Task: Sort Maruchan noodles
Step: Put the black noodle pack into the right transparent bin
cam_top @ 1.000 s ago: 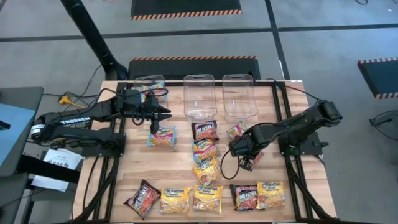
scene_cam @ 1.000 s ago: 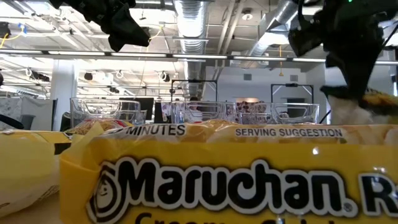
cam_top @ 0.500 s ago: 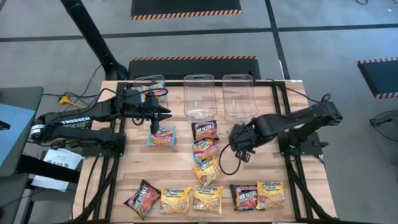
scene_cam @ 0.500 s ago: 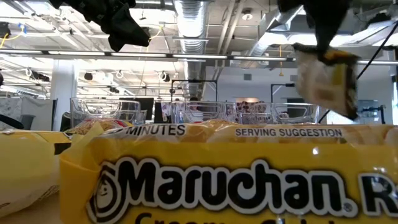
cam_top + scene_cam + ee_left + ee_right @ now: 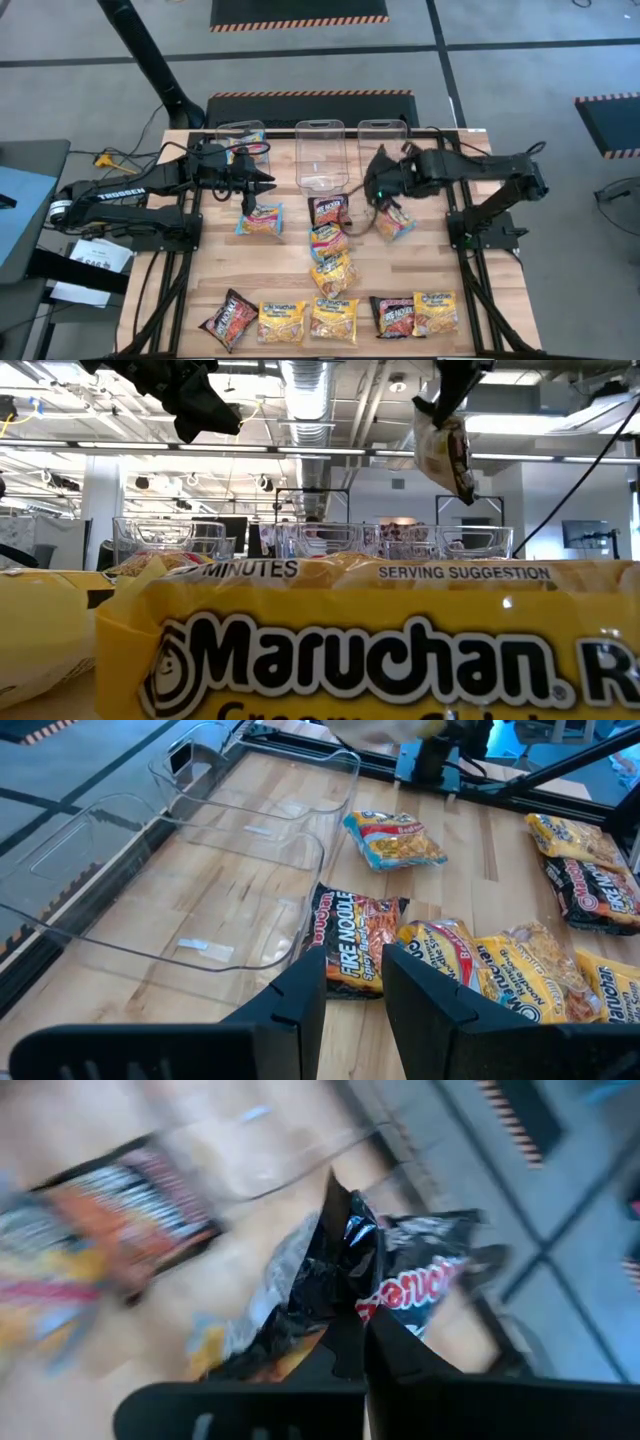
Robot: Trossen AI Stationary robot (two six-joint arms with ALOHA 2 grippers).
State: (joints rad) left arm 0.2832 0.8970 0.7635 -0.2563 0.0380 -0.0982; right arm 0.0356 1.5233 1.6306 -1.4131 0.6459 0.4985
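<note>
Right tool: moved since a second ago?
Yes. The right tool, shut on a black-red packet, moved from beside the packet column toward the clear bins.

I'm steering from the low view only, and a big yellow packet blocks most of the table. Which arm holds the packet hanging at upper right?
Observer: The right gripper. Its fingers are shut on a black packet with red lettering.
Operator: Where over the table is it?
Observer: Just in front of the near end of the right bin.
Operator: And the other arm?
Observer: The left gripper hangs in front of the left bin, fingers open, holding nothing.
</note>
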